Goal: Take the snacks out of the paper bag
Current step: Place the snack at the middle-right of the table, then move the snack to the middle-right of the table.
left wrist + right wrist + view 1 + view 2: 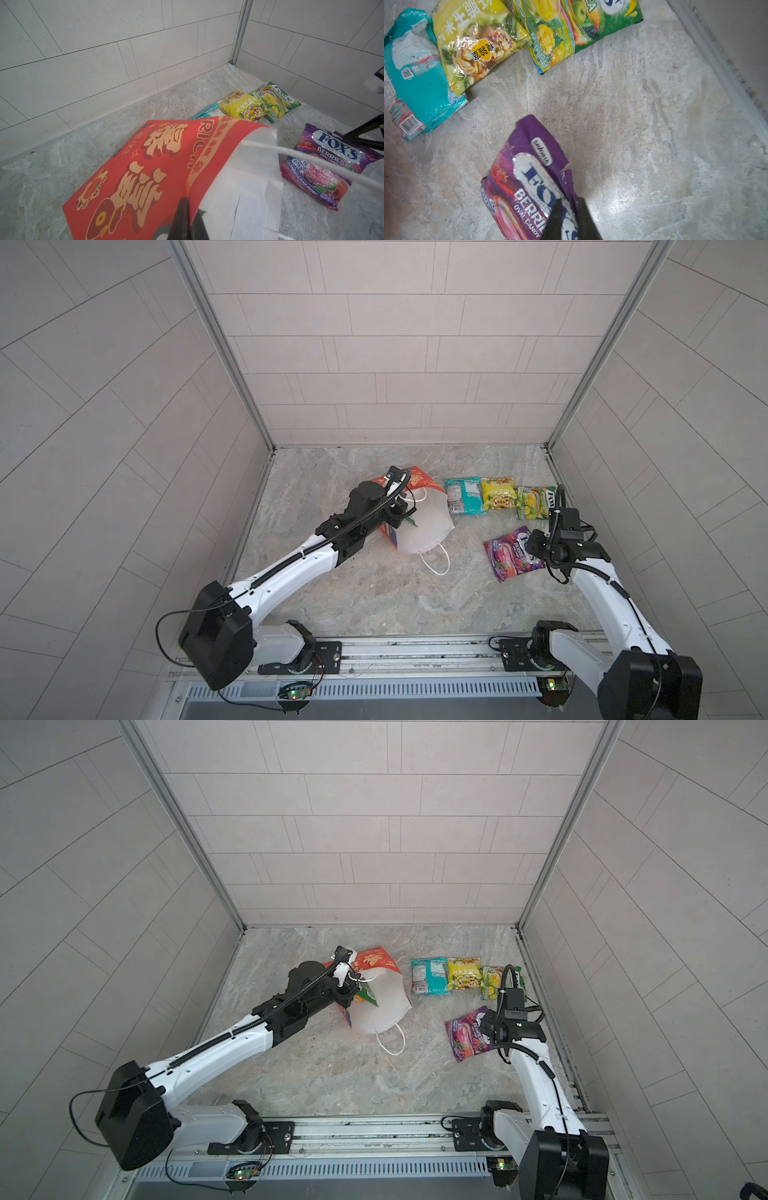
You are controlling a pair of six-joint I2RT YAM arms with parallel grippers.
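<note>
The red paper bag (419, 526) (145, 166) lies on its side with its white inside facing the right arm. My left gripper (190, 207) (401, 514) is shut on the bag's upper wall at the mouth. A green snack (368, 994) peeks out just inside. Outside lie a teal snack (463, 495), a yellow one (498, 492) and a green-yellow FOX'S one (534, 502) in a row. The purple FOX'S packet (513, 558) (529, 187) rests on the table. My right gripper (569, 200) (536, 549) stands slightly open, its fingers astride that packet's edge.
The marble table (374, 593) is enclosed by tiled walls at the back and both sides. A white cord handle (436, 560) trails from the bag toward the front. The arms' base rail (415, 651) runs along the front edge.
</note>
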